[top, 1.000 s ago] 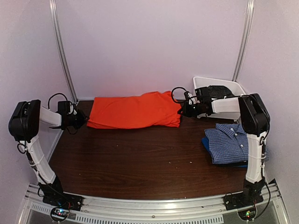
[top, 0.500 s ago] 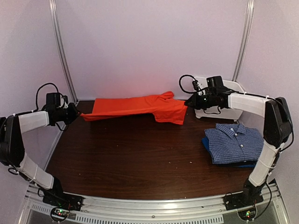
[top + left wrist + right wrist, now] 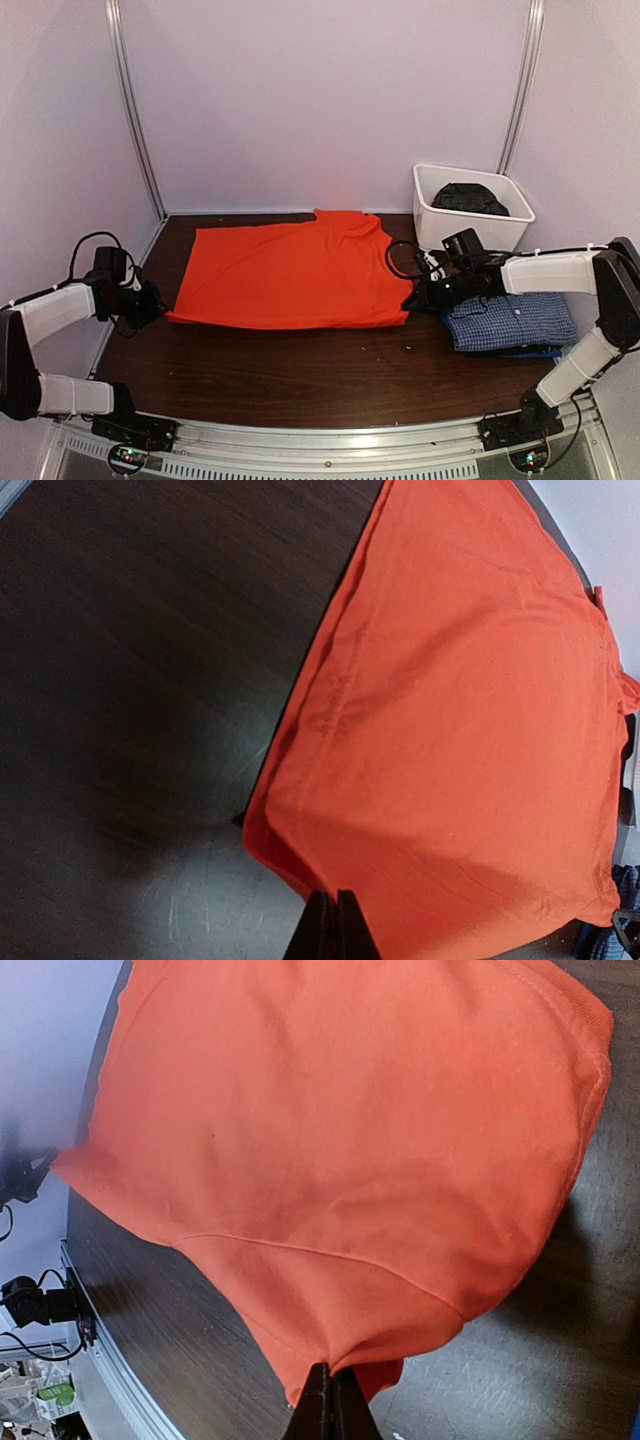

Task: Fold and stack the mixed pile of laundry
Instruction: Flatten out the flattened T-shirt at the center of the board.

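**Both corners of the orange T-shirt [image 3: 290,275] pinched**

It lies with its near edge held up off the worktop [image 3: 300,370]. The left gripper [image 3: 333,925] is clamped tight on its near-left corner. The right gripper [image 3: 330,1400] is clamped on its near-right corner, beside the folded checked shirt [image 3: 512,320].

My overhead feed is evenly lit but soft, walls [image 3: 320,100] going a bit pink. Left wrist cam: the tabletop [image 3: 120,680] looks smeary, with a dull glare patch down low. Right wrist: the orange T-shirt [image 3: 340,1140] throws a dark shadow and the far corner's washed out.
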Controlling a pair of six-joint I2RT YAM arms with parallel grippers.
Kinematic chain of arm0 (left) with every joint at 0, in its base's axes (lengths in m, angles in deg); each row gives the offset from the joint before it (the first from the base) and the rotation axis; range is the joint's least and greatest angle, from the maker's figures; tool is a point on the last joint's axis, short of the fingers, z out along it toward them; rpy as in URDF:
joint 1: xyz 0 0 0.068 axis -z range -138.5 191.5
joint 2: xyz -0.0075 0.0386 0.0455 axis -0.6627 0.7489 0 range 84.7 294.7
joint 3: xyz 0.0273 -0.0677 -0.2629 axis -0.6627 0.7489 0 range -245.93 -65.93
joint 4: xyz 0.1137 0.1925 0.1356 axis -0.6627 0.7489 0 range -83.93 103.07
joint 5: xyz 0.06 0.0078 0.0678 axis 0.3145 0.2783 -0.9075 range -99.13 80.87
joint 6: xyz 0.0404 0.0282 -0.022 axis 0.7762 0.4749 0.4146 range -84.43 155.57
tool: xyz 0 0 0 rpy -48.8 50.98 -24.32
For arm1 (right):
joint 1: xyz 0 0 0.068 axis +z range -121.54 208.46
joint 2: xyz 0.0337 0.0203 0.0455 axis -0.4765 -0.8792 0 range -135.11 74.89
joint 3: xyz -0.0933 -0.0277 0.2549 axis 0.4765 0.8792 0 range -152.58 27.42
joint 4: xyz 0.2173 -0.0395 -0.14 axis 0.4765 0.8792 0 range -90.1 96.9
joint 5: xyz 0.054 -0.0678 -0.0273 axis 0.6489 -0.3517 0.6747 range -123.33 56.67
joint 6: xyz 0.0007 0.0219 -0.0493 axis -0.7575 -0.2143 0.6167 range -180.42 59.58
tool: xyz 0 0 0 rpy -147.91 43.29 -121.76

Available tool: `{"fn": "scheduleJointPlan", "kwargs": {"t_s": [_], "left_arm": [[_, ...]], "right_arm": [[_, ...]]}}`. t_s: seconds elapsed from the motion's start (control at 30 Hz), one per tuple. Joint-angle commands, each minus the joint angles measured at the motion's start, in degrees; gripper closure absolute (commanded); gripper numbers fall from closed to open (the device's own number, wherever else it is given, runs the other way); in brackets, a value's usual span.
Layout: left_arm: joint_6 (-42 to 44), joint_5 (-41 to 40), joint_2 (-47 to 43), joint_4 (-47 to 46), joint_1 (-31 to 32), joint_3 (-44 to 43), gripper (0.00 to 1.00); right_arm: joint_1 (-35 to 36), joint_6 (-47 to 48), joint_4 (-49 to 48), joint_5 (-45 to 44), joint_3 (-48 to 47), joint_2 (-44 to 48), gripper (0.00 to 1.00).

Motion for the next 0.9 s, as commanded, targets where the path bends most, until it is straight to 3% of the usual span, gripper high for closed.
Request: {"fn": "scheduleJointPlan", "kwargs": {"t_s": [0.0,0.3,0.77,0.87], "left_arm": [[1.7,-4.0,-3.7,6.4,-0.5,0.1,1.0],[2.1,-5.0,-0.4,7.8,-0.4,-3.9,1.0],[3.0,-3.4,15.4,-1.8,-0.5,-5.0,1.0],[2.9,-3.2,17.0,-2.9,-0.4,-5.1,1.0]], "right_arm": [[0.6,-4.5,-3.2,-1.0,4.0,4.5,1.0],[0.7,-2.5,1.3,-0.7,-1.7,5.9,1.0],[-2.2,-0.2,-7.1,2.0,-9.2,-15.2,1.0],[-2.2,0.6,-7.5,3.5,-9.5,-14.6,0.74]]}}
